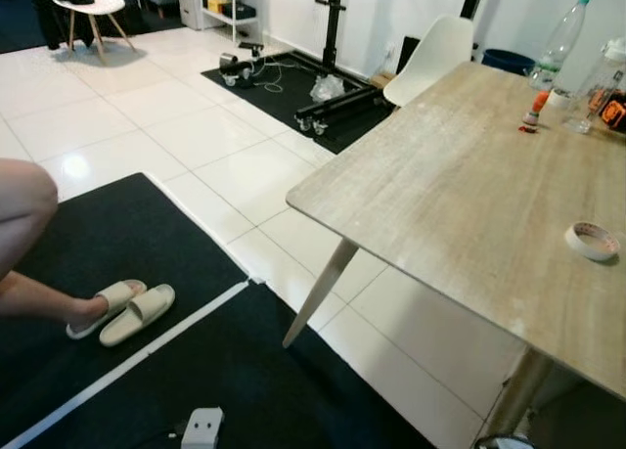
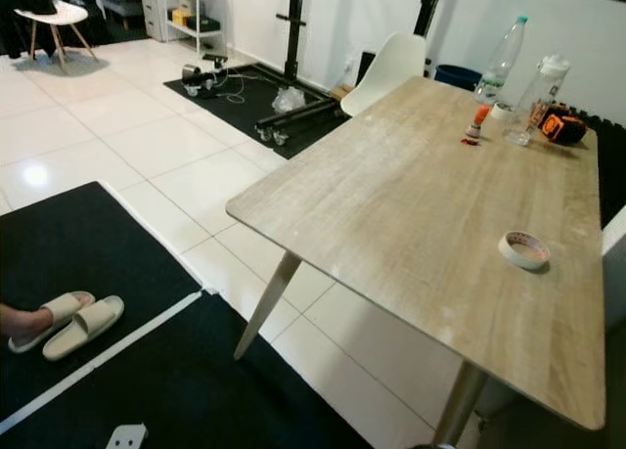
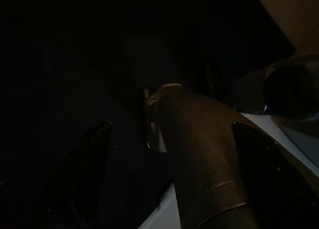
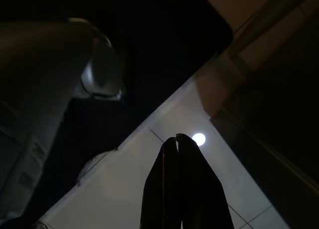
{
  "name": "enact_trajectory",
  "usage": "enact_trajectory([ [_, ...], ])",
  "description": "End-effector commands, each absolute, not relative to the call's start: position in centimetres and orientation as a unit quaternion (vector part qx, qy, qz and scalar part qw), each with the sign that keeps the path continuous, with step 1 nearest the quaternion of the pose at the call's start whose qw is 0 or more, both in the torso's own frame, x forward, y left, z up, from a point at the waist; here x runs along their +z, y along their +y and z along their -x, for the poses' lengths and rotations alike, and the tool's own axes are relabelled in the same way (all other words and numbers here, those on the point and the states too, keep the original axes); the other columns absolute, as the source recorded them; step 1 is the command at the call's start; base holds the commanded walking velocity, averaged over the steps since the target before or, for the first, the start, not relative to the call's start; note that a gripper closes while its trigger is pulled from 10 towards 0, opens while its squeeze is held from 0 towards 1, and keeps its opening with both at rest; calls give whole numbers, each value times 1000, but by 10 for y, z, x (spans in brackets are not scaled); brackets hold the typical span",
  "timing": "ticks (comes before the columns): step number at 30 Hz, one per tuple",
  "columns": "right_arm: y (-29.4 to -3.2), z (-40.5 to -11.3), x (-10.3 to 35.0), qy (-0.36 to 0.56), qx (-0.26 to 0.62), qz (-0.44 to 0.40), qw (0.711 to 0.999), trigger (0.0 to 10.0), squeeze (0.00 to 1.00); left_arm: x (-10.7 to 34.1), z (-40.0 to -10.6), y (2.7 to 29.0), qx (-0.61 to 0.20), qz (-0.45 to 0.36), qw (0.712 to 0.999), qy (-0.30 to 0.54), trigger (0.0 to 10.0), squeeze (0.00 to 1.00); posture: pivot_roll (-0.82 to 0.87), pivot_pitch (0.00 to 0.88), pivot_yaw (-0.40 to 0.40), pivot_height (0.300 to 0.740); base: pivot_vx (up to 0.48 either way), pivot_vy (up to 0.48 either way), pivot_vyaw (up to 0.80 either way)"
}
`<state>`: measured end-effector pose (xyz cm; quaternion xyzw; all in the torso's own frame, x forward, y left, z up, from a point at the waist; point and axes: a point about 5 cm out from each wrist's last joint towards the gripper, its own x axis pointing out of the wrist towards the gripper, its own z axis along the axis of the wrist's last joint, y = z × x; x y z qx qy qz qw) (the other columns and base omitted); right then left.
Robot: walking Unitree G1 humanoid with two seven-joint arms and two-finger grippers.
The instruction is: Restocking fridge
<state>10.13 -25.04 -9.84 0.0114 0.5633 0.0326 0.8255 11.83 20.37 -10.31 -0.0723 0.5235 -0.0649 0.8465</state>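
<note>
The right gripper hangs over white floor tiles, its fingers pressed together on nothing. The left gripper is in deep shade, its fingers wide apart. A wooden table carries two tape rolls, a bottle and a glue stick. A person's foot rests in slippers on a black mat. I cannot see a fridge.

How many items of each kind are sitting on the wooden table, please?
Clear plastic bottle: 1
Clear lidded jug: 1
Orange-capped small bottle: 1
Orange and black tape measure: 1
Tape roll: 2
Total: 6
</note>
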Motion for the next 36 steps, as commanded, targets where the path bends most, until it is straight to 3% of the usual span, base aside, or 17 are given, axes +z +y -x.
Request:
enact_trajectory([
  [1,-254,-104,-97,559,30,-12,828,10000,0,-106,-112,201,-68,74,839,534,10000,0,-6,0,-64,740,281,0,0],
  [7,-252,-105,-96,554,41,-23,831,10000,0,-106,-112,201,-68,75,839,534,10000,0,-6,0,-64,740,278,0,0],
  [21,-239,-103,-99,560,79,-34,824,10000,0,-106,-111,201,-69,76,838,536,10000,0,-5,0,-67,740,275,0,800],
  [36,-242,-92,-100,569,101,-39,815,10000,0,-106,-110,202,-71,74,838,536,10000,0,-1,0,-67,740,268,0,800],
])
